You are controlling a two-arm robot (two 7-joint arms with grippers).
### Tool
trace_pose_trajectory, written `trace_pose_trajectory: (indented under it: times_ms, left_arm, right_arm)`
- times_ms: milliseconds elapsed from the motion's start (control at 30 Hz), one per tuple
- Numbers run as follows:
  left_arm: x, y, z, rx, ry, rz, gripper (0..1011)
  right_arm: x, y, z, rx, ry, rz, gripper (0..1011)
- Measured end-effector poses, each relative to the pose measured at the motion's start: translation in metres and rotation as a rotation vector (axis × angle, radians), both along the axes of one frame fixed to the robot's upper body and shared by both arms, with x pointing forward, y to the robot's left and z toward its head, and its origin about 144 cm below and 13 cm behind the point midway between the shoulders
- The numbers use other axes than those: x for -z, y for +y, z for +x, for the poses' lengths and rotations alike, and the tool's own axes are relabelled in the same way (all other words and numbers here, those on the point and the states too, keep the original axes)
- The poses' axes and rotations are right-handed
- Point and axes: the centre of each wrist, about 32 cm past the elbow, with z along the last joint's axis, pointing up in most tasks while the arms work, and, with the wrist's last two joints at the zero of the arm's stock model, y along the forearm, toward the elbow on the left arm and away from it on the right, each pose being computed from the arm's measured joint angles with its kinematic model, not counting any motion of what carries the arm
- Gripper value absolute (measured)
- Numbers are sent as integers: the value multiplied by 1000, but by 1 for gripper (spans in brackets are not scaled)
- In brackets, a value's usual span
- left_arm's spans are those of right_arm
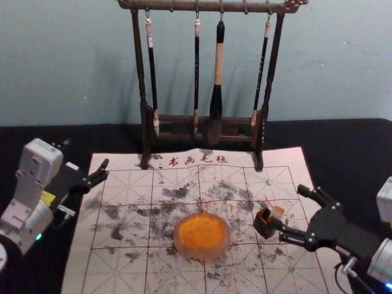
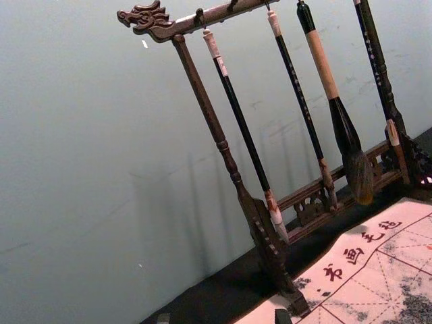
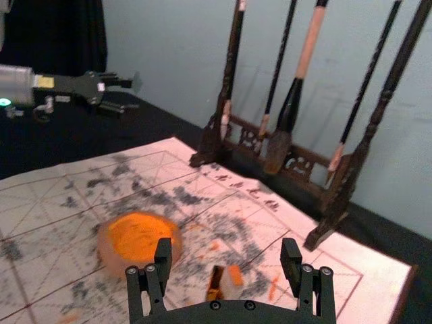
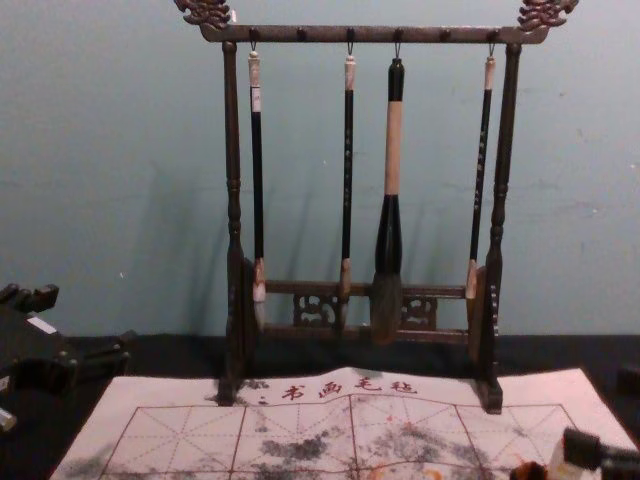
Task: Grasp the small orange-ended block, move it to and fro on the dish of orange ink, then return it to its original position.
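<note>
The ink dish (image 1: pixel 201 235), pale-rimmed with orange ink, sits mid-mat. To its right is the small pale block with an orange end (image 1: pixel 277 212), close against a dark brown, orange-marked piece (image 1: pixel 264 223). My right gripper (image 1: pixel 288 207) is open at the block's right side, its fingers reaching toward it. In the right wrist view, the block (image 3: pixel 233 281) and dark piece (image 3: pixel 214 283) lie beyond the gap of the right gripper (image 3: pixel 226 248); the dish (image 3: pixel 140 237) is off to one side. My left gripper (image 1: pixel 86 155), parked at the far left, is open; in its wrist view, the left gripper (image 2: pixel 223 316) has separated fingertips.
A dark wooden rack (image 1: pixel 142 79) with several hanging brushes, among them a thick one (image 1: pixel 218 67), stands behind the dish at the mat's far edge. The ink-stained gridded mat (image 1: pixel 119 269) lies on a black-covered table (image 1: pixel 37 131).
</note>
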Motion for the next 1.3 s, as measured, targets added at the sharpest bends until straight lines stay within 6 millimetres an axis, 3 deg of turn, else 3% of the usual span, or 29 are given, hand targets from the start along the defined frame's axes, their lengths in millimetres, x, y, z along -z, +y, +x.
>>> trace_pose_trajectory:
  times_ms: [1300]
  left_arm:
    - [0, 0, 0, 0, 0, 0, 1001]
  right_arm:
    - [17, -5, 24, -12, 154, 28, 1003]
